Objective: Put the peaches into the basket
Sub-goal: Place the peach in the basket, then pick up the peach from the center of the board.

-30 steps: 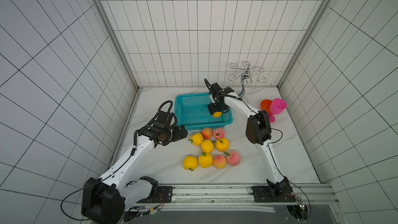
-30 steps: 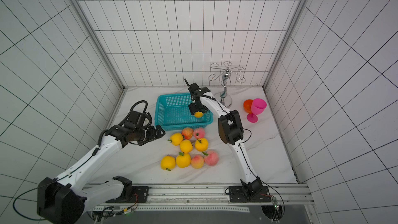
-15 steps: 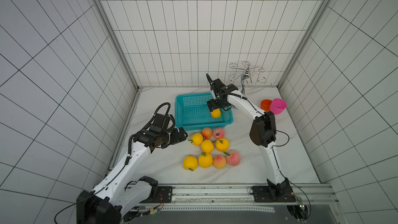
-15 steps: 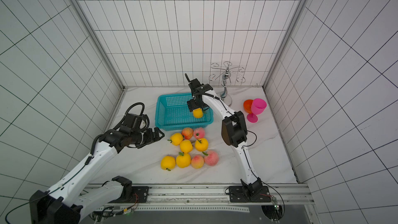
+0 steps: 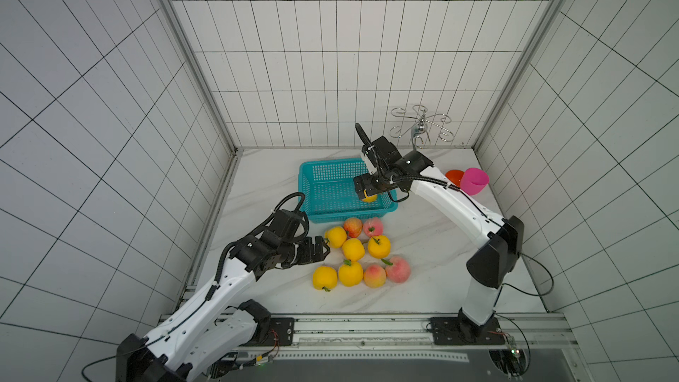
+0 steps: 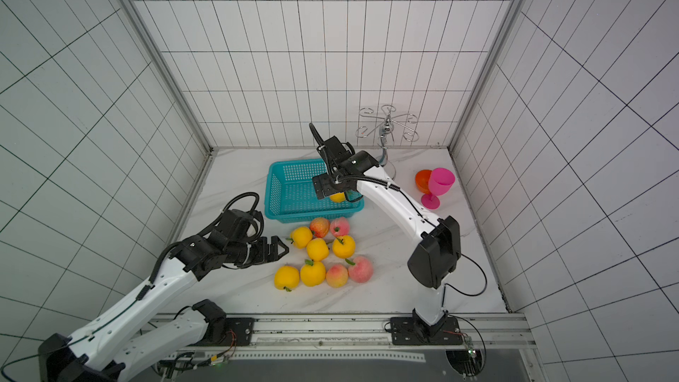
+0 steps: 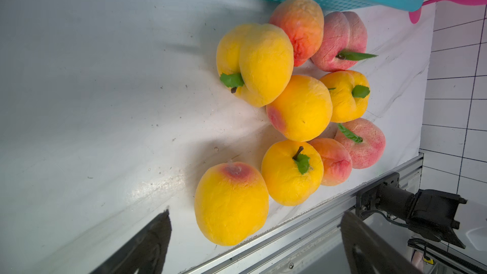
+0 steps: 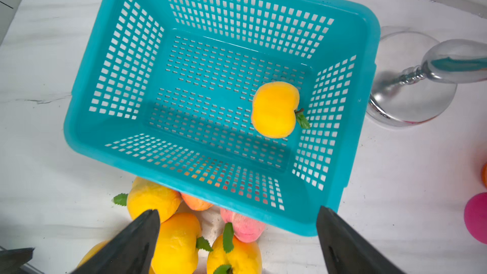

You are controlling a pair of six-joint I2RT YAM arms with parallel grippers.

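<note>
The right claw [image 8: 237,210] hangs above the basket [image 8: 87,130] with jaws apart and empty. The basket is a turquoise moulded-plastic rectangle with slotted mesh walls and a flared rim. One yellow peach [image 8: 274,109], matte, creased and green-leafed, sits inside near a short wall. The left claw [image 5: 322,249], jaws apart and empty, is beside nine other peaches [image 5: 353,249]. These are yellow or pink-blushed, clustered on the white marbled worktop [image 5: 433,262] just beside the basket's long wall.
</note>
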